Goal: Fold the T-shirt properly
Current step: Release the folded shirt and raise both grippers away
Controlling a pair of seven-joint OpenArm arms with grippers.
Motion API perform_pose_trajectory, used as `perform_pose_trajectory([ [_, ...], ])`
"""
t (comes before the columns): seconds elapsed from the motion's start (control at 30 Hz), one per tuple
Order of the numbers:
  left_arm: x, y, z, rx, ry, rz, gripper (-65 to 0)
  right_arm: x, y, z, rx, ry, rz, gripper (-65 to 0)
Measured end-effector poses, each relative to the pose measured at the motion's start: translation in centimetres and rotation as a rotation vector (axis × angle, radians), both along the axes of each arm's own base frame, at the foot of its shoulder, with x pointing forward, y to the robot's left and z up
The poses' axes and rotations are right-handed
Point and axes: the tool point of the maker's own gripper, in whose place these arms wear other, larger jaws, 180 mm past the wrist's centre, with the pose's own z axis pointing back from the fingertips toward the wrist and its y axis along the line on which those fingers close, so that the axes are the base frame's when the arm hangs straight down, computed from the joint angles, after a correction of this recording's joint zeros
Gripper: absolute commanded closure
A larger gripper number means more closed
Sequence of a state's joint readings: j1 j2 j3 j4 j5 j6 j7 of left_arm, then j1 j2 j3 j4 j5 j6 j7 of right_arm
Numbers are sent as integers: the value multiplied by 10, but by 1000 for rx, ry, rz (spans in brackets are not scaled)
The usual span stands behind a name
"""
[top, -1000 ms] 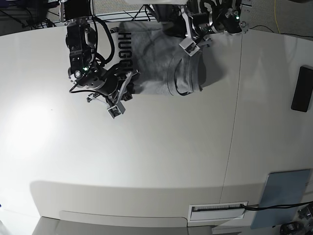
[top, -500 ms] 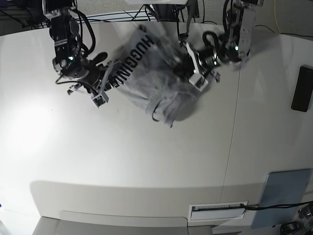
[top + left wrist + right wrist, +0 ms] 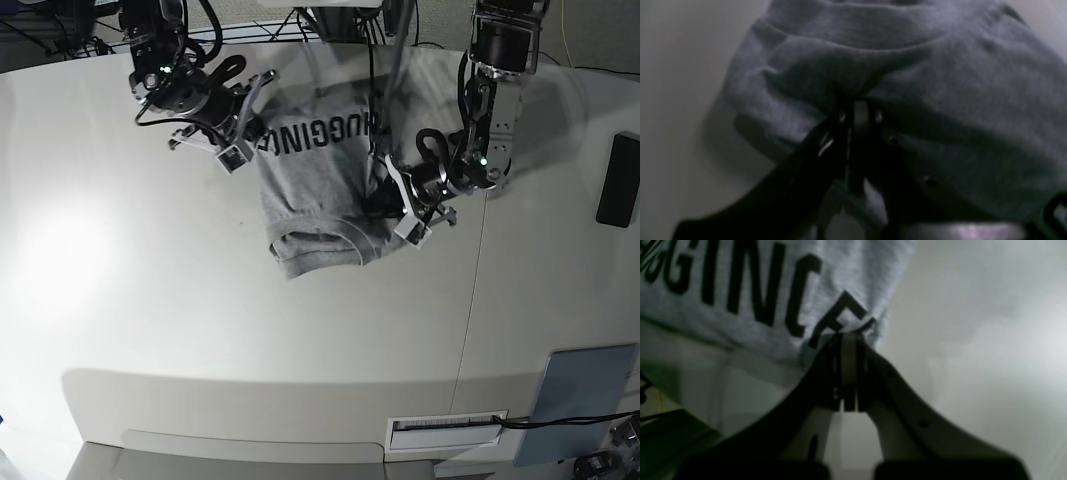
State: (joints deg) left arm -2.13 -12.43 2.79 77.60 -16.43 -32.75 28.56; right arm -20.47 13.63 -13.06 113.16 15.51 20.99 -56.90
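You hold T-shirt point(image 3: 320, 190) by both arms, far centre of white tabletop point(image 3: 250, 330). Right fingers point(image 3: 848, 336) pinch lettered corner, far left. Left fingers point(image 3: 858, 106) pinch bunched plain fabric, right side. Shirt hangs between them, long axis far-near; ribbed hem trails nearer. Soft heather-grey cotton, limp, creased; black block lettering faces up.

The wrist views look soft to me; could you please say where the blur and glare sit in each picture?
Left wrist: dim, left gripper and T-shirt blurred. Right wrist: right gripper soft, lettering legible. Base: glare patch on table.
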Motion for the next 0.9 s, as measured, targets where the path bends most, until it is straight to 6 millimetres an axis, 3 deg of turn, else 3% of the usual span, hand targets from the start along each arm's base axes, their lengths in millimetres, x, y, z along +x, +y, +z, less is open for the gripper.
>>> perform_pose_trajectory([
  [0.17,7,2,6,13,-19,5,-32,0,2,0,14,6,-21,0],
  [0.4,0,22,18,25,-47,57,-32,22,-56,9,-59,-46,-183,0],
  [0.53,-26,15,27,-42,-56,-46,-39,30,-78,20,-79,-84,-245,0],
  [0.7,-45,20,26,-65,-7,-17,-123,34,-98,25,-101,-104,-297,0],
  [0.8,-53,22,32,-81,-3,-13,-194,34,-103,27,-106,-109,-304,0],
  [0.9,-58,28,42,-80,-26,-19,-220,34,-105,27,-112,-109,-303,0],
])
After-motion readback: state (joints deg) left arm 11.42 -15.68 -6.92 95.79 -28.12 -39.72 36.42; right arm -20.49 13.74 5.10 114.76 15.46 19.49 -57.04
